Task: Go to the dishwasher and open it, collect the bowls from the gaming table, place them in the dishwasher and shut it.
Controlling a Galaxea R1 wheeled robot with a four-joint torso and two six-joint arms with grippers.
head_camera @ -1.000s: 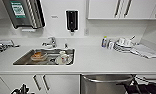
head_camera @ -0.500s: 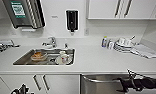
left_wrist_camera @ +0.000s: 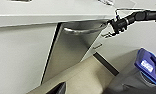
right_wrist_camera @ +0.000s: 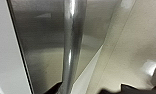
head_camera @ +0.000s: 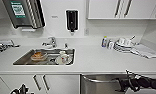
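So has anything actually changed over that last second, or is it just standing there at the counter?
Hardly anything. The right gripper stays at the right end of the dishwasher handle, and the door looks about as it did. The sink with its dishes and the counter sit unchanged.

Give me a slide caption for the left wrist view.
Right end effector at the bar handle of the stainless-steel dishwasher, below the white counter.

The right arm is black and slim, built of rounded segments with ribbed collars, and a thin dark cable loops along its upper side. Its gripper is black too, with small metal fittings glinting at the tip. The left gripper is a dark, angular shape with jagged outlines.
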